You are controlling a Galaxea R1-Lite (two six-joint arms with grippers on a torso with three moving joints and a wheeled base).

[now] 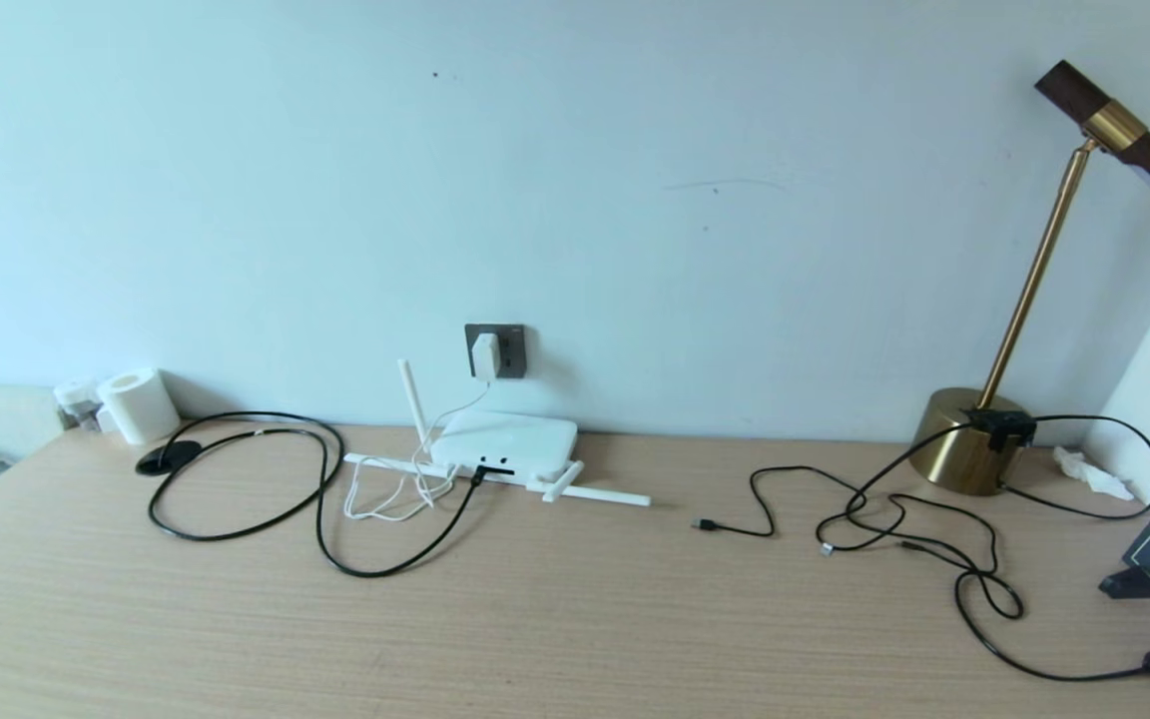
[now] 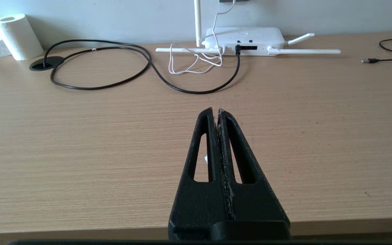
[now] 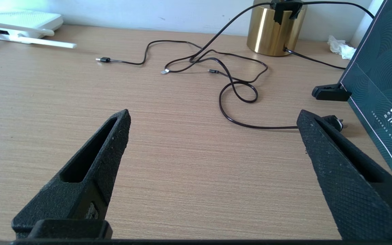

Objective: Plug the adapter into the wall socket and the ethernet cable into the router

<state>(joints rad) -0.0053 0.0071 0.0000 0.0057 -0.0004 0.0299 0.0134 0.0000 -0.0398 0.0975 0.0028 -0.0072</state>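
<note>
The white adapter sits plugged in the dark grey wall socket, its thin white cord running down to the router. The flat white router lies against the wall with stick antennas. The thick black ethernet cable loops across the desk and its plug end sits in the router's front port. My left gripper is shut and empty, near the desk's front edge, well back from the router. My right gripper hangs open over bare desk, nothing between its fingers. Neither arm shows in the head view.
A toilet roll and a black desk grommet sit at the back left. A brass lamp stands at the back right, thin black cables sprawl before it. A dark green box stands at the right edge.
</note>
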